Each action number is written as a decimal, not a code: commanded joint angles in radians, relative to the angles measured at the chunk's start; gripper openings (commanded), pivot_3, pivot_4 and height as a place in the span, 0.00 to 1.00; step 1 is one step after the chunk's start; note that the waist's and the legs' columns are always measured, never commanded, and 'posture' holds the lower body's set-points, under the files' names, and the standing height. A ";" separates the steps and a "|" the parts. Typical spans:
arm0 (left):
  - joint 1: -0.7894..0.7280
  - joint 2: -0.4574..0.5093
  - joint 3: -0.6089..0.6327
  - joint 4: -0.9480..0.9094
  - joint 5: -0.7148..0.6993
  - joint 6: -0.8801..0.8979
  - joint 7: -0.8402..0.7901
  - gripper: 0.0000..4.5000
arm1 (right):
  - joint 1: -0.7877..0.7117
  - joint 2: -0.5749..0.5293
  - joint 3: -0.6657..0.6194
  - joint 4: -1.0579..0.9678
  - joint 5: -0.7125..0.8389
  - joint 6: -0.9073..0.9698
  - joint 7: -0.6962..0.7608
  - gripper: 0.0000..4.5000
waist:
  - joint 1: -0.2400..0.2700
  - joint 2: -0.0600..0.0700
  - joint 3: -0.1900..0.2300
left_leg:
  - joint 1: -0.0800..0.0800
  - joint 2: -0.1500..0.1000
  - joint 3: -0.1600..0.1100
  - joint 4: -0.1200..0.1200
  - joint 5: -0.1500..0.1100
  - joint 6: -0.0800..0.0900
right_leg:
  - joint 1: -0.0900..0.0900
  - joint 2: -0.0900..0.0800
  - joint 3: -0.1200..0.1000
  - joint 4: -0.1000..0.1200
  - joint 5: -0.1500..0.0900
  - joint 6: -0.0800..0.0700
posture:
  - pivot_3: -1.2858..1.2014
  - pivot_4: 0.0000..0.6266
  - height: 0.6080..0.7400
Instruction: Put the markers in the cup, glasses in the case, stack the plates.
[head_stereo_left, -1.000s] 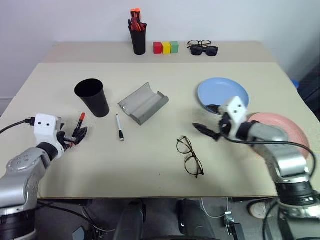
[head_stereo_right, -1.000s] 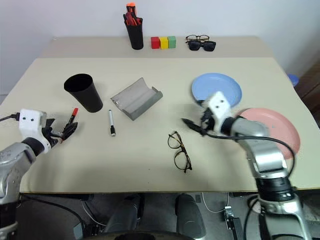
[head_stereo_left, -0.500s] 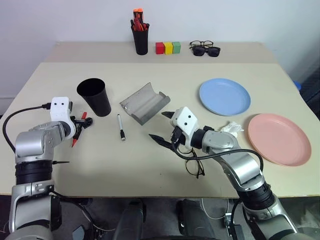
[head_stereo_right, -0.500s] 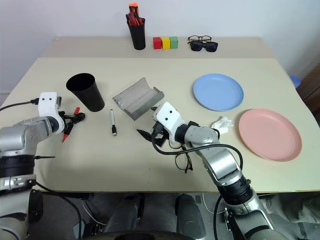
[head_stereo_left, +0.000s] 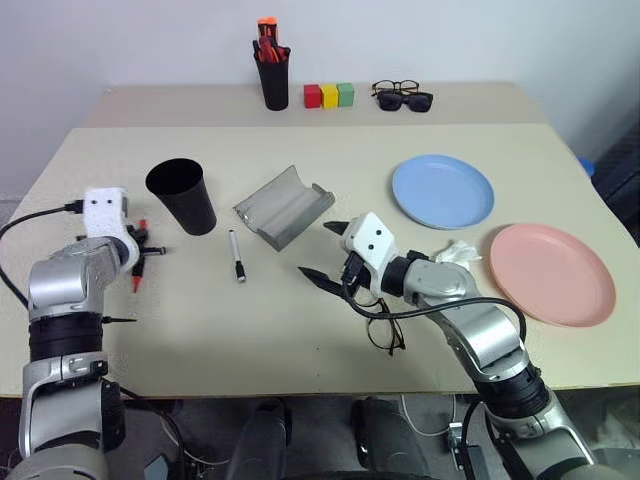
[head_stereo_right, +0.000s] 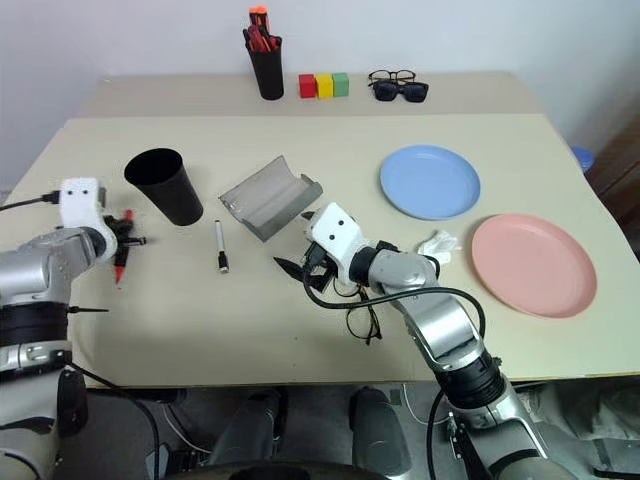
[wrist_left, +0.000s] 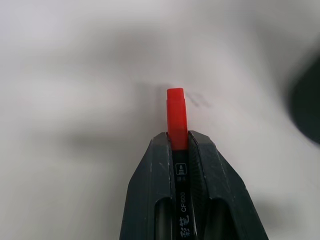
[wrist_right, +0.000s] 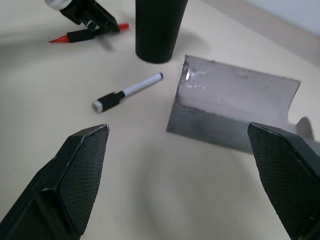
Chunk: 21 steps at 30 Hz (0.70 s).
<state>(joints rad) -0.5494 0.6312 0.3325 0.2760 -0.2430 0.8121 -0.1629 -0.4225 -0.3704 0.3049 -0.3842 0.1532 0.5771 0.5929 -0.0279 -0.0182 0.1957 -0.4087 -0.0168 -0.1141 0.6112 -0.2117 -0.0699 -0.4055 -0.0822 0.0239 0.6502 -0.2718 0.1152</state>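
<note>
My left gripper (head_stereo_left: 140, 250) is shut on the black marker with a red end (wrist_left: 176, 112), just left of the black cup (head_stereo_left: 182, 195). The white marker (head_stereo_left: 236, 256) lies between the cup and the open grey case (head_stereo_left: 285, 207). At mid table my right gripper (head_stereo_left: 320, 250) hovers wide open and empty in front of the case (wrist_right: 235, 110). The thin-rimmed glasses (head_stereo_left: 383, 322) lie beside and partly under the right forearm. To the right are the blue plate (head_stereo_left: 443, 192) and the pink plate (head_stereo_left: 552, 273), side by side.
A crumpled white tissue (head_stereo_left: 458, 252) lies between the plates. On the back table stand a cup of orange-red markers (head_stereo_left: 272, 70), three coloured blocks (head_stereo_left: 330, 96) and two dark pairs of glasses (head_stereo_left: 403, 97).
My left gripper has reached forward and shut on the red-ended marker. My right arm swung left from over the plates to mid table a second ago, then stayed there.
</note>
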 joint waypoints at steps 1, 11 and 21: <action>-0.055 0.000 0.141 -0.083 -0.020 -0.184 0.071 0.01 | -0.042 0.015 -0.004 0.004 -0.002 -0.040 0.010 1.00 | 0.006 -0.001 0.000 | 0.000 0.000 0.000 0.000 0.000 0.000 | 0.000 0.000 0.000 0.000 0.000 0.000 | 0.52 0.24 1.00; -0.256 -0.148 -0.011 -0.087 0.028 -0.681 -0.009 0.01 | -0.166 0.154 -0.064 0.133 -0.004 -0.132 -0.078 1.00 | 0.015 -0.004 0.000 | -0.002 -0.004 0.000 0.001 0.001 -0.001 | 0.002 -0.004 -0.001 -0.002 0.002 0.003 | 0.52 0.24 1.00; -0.203 -0.217 -0.061 0.029 0.073 -0.829 0.004 0.01 | -0.136 0.158 -0.063 0.104 -0.020 -0.131 -0.103 1.00 | -0.017 -0.003 0.000 | -0.002 -0.002 0.000 0.000 0.001 -0.001 | -0.001 -0.002 0.000 0.000 0.002 0.003 | 0.52 0.24 1.00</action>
<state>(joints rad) -0.7584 0.4087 0.2654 0.3188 -0.1826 0.0127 -0.1666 -0.5542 -0.2160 0.2552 -0.2301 0.1323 0.4579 0.4964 -0.0453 -0.0215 0.1957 -0.4105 -0.0191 -0.1136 0.6117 -0.2109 -0.0708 -0.4066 -0.0838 0.0243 0.6502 -0.2703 0.1178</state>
